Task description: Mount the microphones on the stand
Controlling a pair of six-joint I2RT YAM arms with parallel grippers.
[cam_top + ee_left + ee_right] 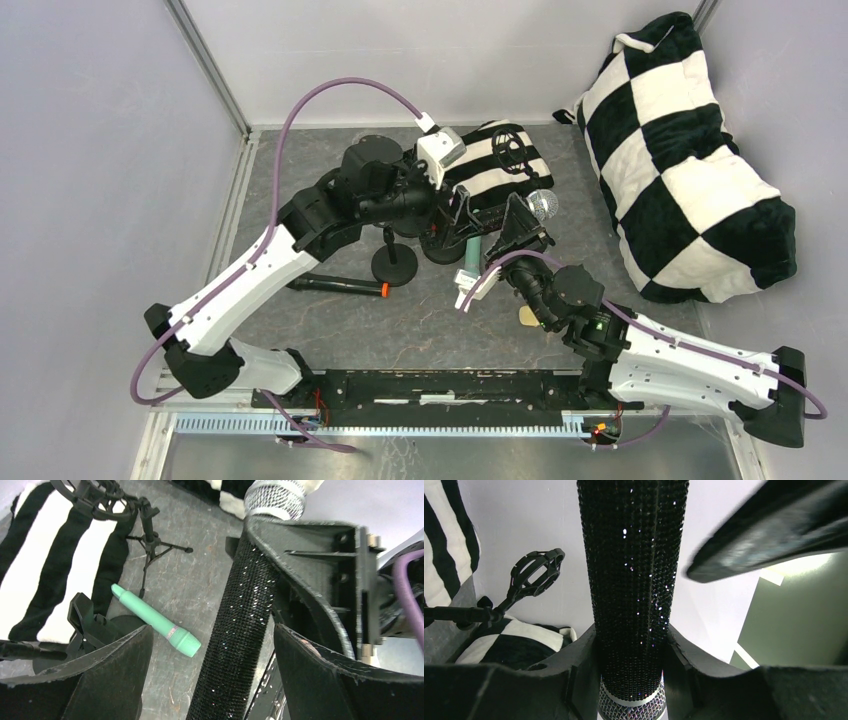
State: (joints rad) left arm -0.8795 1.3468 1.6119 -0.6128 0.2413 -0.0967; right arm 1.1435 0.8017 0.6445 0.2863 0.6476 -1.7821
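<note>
Microphone with the sparkly black body and silver mesh head (541, 205) was off the table at mid-scene, raised between the two arms. The right gripper (631, 640) was clamped on its body just below the mesh. The left gripper (214, 630) stood wide open with the body passing between its fingers. No contact with either pad could be made out, so it held nothing.

Other three:
- The mint green microphone (470, 255) lay on the table just under the raised one.
- The black microphone with the orange ring (340, 286) lay to the left, beside the left arm.
- The cream microphone (527, 317) showed only a tip under the right arm.

Stands:
- A round-base stand (395, 262) stood upright at centre, its clip (82, 617) close to the left finger.
- A tripod stand (512, 150) with a cage-shaped holder stood on the table beside the striped cushion (480, 185) at the far side.

Step in hand, as judged, was a handover or a steadying grip. The left fingers ought to close square across the lower body, apart from the right's hold, and be firm before any release. The glitter surface might slip.

Room was tight at centre, where both wrists, the round-base stand and the mint microphone sat close together. The checkered cushion (690, 160) hemmed in the far right, and walls closed the far and left sides. The freest table (420, 330) lay near, ahead of the arm bases.
</note>
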